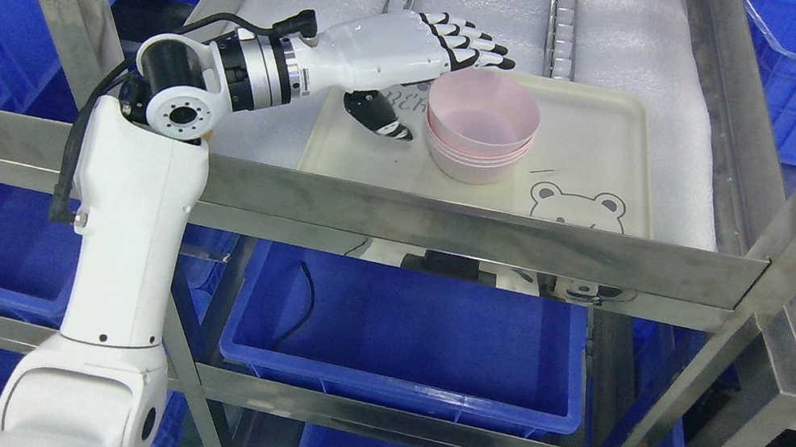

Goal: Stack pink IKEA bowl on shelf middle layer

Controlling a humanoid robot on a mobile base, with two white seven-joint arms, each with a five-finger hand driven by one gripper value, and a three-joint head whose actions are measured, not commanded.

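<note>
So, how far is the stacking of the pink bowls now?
It looks nearly done. The pink bowls already sit nested in one stack on the cream tray on the shelf. The left hand is open beside the stack's rim, fingers stretched over its far edge and the thumb low on the near side, holding nothing. What seems left is only to pull the arm back out of the shelf.

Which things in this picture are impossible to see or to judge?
- Head view: print on the tray, partly hidden by the left hand.
- Number of stacked bowls: rims too close.
- Lower tray: behind the shelf rail.
- Right arm: out of frame.
</note>
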